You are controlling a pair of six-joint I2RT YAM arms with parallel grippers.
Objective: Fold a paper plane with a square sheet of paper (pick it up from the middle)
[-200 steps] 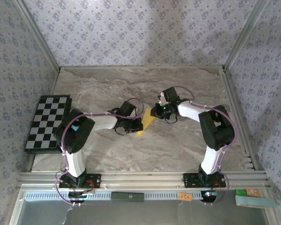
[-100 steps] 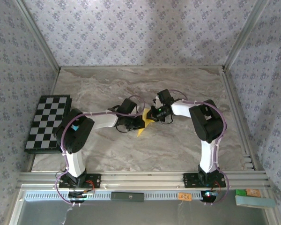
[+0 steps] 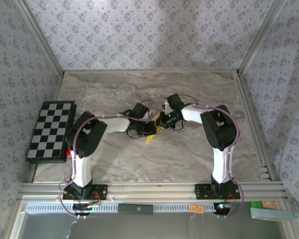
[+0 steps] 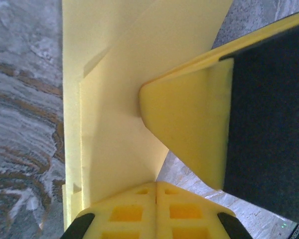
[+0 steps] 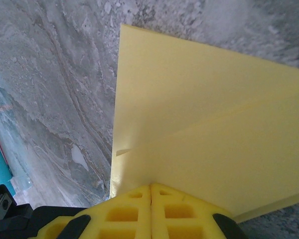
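At the left edge of the grey marbled tabletop, a flat black-and-white checkered board is laid, well apart from both grippers. Near the middle of the table, the left gripper is seen with its yellow fingers pressed together on a thin yellow sheet of paper, which is creased into overlapping layers. Further right, the same sheet is pinched from the opposite side by the right gripper, its jaws likewise closed on the paper's edge. The two grippers are held just beside each other, with the paper between them.
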